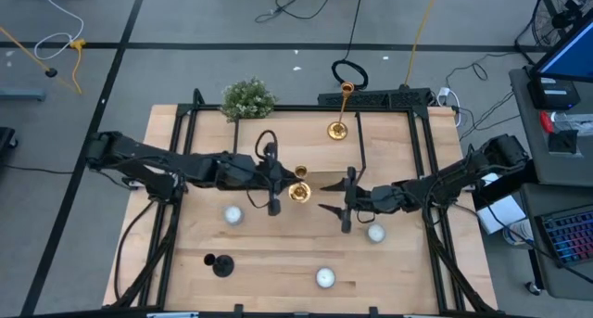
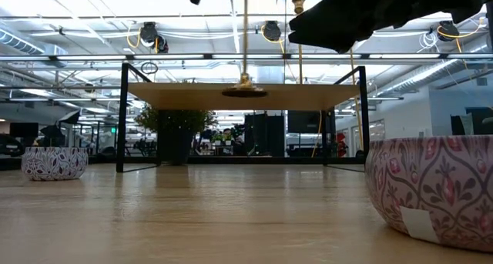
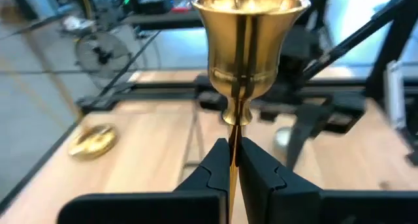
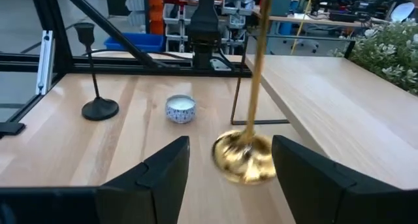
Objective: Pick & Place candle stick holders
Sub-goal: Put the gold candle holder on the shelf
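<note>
My left gripper (image 1: 287, 184) is shut on a shiny gold candlestick (image 1: 298, 190) over the table's middle. Its cup (image 3: 248, 28) rises above my fingers in the left wrist view. My right gripper (image 1: 326, 205) is open just right of it. In the right wrist view the candlestick's round base (image 4: 245, 157) shows ahead between the open fingers (image 4: 166, 162), and I see no touch. A second gold candlestick (image 1: 339, 114) stands upright on its base at the far side. The matte black candlestick (image 1: 220, 262) stands on its base near the front left and also shows in the right wrist view (image 4: 96, 100). My left gripper pinches the thin stem just below the cup (image 3: 233, 129) between its two fingers. The fingers come level from the table's left and lie across the stem. The candlestick stays upright, and its base (image 2: 245, 87) hangs well clear of the table.
A bushy green plant (image 1: 248, 98) stands at the far left. Three patterned tins (image 1: 233, 215), (image 1: 375, 233), (image 1: 324, 278) sit on the table. A raised wooden shelf (image 2: 192, 96) on thin black legs (image 1: 185, 133) spans the far part.
</note>
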Tool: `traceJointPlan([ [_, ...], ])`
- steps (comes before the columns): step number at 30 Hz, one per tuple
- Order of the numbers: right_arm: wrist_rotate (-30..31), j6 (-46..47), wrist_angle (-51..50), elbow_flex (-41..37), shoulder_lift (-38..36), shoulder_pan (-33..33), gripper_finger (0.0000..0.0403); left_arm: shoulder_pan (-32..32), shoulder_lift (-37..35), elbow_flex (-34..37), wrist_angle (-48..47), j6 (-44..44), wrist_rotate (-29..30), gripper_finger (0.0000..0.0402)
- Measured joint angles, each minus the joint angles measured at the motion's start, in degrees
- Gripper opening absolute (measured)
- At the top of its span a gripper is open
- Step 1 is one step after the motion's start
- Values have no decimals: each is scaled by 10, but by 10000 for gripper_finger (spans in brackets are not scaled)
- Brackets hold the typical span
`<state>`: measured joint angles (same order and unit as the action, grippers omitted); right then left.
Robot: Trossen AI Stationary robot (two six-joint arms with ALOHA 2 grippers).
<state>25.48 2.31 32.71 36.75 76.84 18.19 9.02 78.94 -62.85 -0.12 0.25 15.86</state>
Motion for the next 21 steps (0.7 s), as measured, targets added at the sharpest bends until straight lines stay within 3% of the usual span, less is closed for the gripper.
traceJointPlan([
  [6, -1, 0, -1, 0, 0, 3, 217, 0, -58, 0, -52, -8, 49, 25],
  [16, 0, 0, -17, 0, 0, 3, 213, 1, -152, 0, -77, 2, 43, 16],
  [21, 0, 0, -16, 0, 0, 3, 213, -9, -190, 0, -118, 35, 154, 16],
])
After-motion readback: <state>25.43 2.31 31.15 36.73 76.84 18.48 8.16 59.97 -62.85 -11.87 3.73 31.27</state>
